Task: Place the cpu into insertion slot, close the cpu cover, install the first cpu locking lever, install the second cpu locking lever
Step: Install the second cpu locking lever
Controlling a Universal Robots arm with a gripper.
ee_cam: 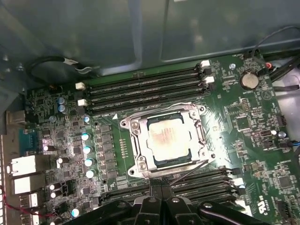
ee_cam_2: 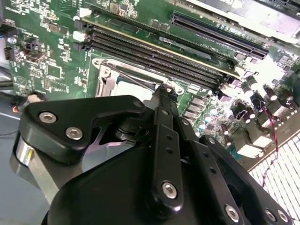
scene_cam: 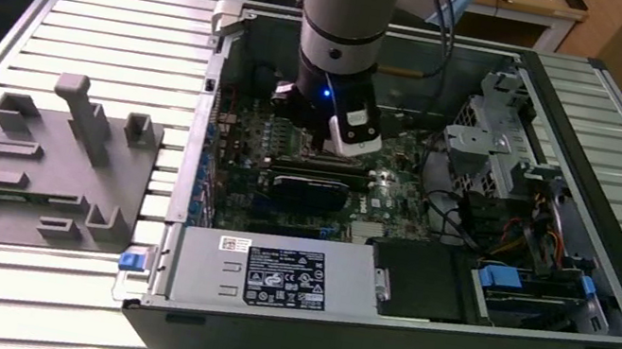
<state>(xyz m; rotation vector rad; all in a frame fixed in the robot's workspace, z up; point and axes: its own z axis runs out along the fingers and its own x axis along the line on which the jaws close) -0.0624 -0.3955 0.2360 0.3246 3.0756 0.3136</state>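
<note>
Already the cpu (ee_cam: 165,139) sat in the insertion slot (ee_cam: 136,127) under the cpu cover (ee_cam: 196,140) — my end effector (ee_cam: 159,190) hovered beside it, fingers pressed together, grasping nothing.

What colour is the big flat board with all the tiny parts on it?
Green. The circuit board shows best in the first wrist view, around the silvery cpu cover.
</note>
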